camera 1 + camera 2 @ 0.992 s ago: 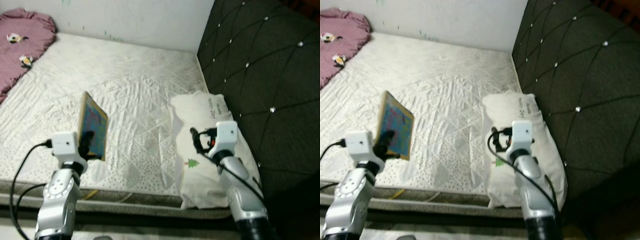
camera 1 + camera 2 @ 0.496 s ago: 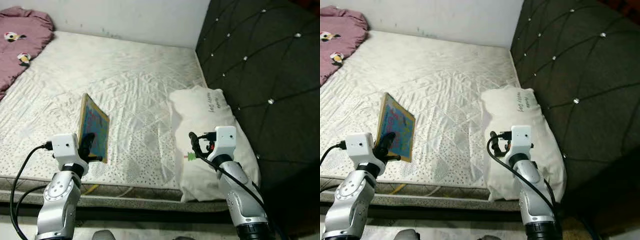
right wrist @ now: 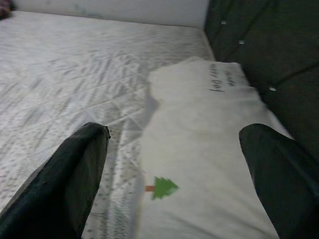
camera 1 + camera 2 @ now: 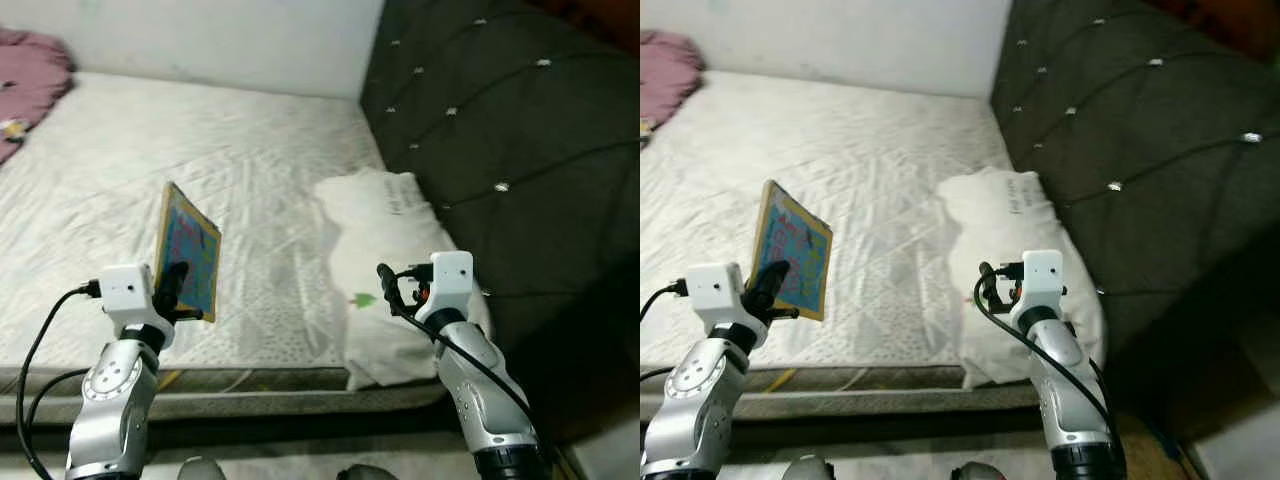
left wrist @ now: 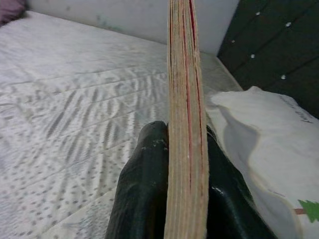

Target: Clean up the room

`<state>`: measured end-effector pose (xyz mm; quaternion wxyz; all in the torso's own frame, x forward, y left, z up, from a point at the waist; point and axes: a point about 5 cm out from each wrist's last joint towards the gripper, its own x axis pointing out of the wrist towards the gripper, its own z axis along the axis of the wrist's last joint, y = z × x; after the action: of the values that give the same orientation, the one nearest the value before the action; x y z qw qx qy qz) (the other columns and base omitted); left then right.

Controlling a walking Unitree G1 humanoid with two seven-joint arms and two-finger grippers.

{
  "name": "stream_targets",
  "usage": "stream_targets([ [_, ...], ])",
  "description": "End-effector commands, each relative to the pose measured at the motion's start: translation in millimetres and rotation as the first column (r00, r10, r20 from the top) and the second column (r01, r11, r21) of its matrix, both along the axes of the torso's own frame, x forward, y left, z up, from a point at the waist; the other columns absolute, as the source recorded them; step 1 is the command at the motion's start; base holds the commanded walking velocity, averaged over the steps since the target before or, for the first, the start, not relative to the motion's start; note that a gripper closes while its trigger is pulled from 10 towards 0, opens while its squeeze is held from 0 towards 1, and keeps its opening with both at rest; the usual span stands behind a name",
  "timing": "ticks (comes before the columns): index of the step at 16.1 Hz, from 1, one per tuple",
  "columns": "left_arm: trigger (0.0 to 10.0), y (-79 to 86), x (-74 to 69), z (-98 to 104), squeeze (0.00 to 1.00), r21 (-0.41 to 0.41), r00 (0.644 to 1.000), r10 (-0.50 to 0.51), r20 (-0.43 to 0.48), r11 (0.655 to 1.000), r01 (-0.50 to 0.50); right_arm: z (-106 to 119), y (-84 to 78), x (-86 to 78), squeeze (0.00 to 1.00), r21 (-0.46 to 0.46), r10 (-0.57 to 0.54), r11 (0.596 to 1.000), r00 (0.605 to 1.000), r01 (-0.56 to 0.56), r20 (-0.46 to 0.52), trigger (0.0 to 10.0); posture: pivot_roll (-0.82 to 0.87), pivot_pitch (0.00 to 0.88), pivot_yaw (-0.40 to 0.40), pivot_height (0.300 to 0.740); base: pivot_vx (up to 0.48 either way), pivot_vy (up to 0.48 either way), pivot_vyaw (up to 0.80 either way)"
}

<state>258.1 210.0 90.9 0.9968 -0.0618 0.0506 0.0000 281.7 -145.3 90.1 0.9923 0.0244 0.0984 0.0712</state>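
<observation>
left gripper (image 4: 178,290): clamped on the book's (image 4: 187,250) near lower edge; book upright, edge-on, long axis up, over the mattress's (image 4: 250,160) near-left part.
right gripper (image 4: 392,290): fingers spread, empty, well above the pillow (image 4: 375,250).
key relation: pillow lies directly ahead of the right gripper, nearer that arm, long axis near-to-far along the headboard (image 4: 480,130).
writing: dark handwriting at the pillow's far end, unreadable; small green tree print near.

Arms: two, silver metal, rounded jointed segments.
Wrist blocks: a white boxy housing on each arm.
Left gripper (image 4: 178,290): two long black fingers (image 5: 142,199), matte with a slightly scuffed surface.
Right gripper (image 3: 179,179): two broad black fingers with rounded ends.
Cables: black, looping from each white block down along the arm.
Right forearm end: black cuff at the base.
Markings: small red detail beside the right white block.
</observation>
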Motion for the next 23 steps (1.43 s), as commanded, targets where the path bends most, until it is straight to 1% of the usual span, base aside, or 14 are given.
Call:
stream_targets([
  [1, 10.0, -3.9, 6.9, 12.7, 0.00, -0.002, 0.998, -0.022, 0.063, 1.000, 0.022, 3.1, -6.1, 2.1, 0.00, -0.013, -0.016, 1.000, 1.000, 0.016, 0.004, 10.0, -0.03, 0.037, -0.113, 0.686, 0.319, 0.000, 0.00],
  [8, 10.0, -7.0, 6.9, 11.0, 0.00, -0.005, 0.998, -0.025, 0.058, 1.000, 0.025, 4.3, -8.8, 2.3, 0.00, -0.022, -0.014, 1.000, 1.000, 0.014, 0.006, 10.0, -0.04, 0.044, -0.117, 0.686, 0.333, 0.000, 0.00],
  [9, 10.0, -7.3, 7.0, 10.9, 0.00, -0.005, 0.998, -0.025, 0.058, 1.000, 0.026, 6.8, -4.7, 2.2, 0.00, -0.037, 0.026, 0.999, 0.999, -0.025, 0.026, 10.0, -0.04, 0.045, -0.119, 0.686, 0.480, 0.000, 0.73],
  [10, 10.0, -7.4, 7.0, 10.8, 0.00, -0.005, 0.998, -0.025, 0.058, 1.000, 0.026, 7.4, -3.6, 2.1, 0.00, -0.041, 0.035, 0.999, 0.999, -0.034, 0.030, 10.0, -0.04, 0.045, -0.119, 0.686, 0.480, 0.000, 0.73],
  [12, 10.0, -7.5, 7.1, 10.6, 0.00, -0.003, 0.998, -0.026, 0.057, 1.000, 0.026, 6.6, -3.7, 1.9, 0.00, -0.040, 0.027, 0.999, 0.999, -0.026, 0.024, 10.0, -0.04, 0.048, -0.119, 0.686, 0.480, 0.000, 0.79],
  [18, 10.0, -8.0, 8.8, 10.2, 0.00, -0.001, 0.998, -0.029, 0.056, 1.000, 0.029, 6.1, -6.9, 2.9, 0.00, -0.026, 0.002, 1.000, 1.000, -0.002, 0.016, 10.0, -0.05, 0.049, -0.116, 0.686, 0.480, 0.000, 0.00],
  [20, 10.0, -9.1, 9.8, 9.4, 0.00, -0.021, 0.999, -0.019, 0.046, 1.000, 0.020, 6.0, -7.2, 3.4, 0.00, -0.024, -0.003, 1.000, 1.000, 0.003, 0.013, 10.0, -0.05, 0.049, -0.116, 0.686, 0.000, 0.000, 0.00],
  [23, 10.0, -10.1, 9.8, 7.9, 0.00, -0.020, 0.999, -0.024, 0.041, 0.999, 0.025, 6.0, -7.8, 3.6, 0.00, -0.024, -0.007, 1.000, 1.000, 0.007, 0.012, 10.0, -0.05, 0.049, -0.117, 0.686, 0.000, 0.000, 0.00],
])
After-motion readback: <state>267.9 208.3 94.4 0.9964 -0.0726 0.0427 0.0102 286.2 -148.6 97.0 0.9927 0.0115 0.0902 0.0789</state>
